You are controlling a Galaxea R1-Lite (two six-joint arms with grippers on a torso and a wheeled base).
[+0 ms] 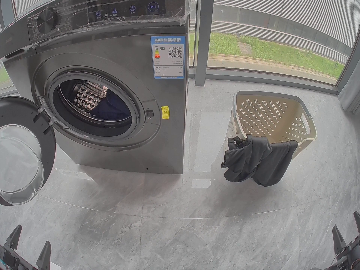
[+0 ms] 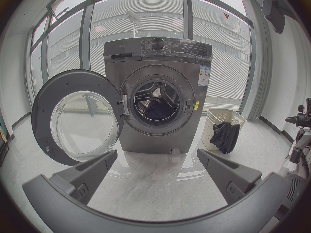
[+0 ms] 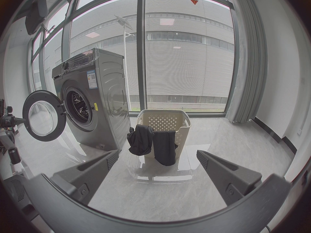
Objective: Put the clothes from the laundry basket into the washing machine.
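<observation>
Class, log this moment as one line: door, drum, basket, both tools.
door open | drum: blue garment inside | basket: dark clothes draped over near rim | left tool open, empty | right tool open, empty

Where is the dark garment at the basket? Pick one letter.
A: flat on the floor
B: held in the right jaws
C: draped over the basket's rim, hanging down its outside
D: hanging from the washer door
C: the dark garment lies over the near rim of the laundry basket and hangs down its outer wall.
</observation>
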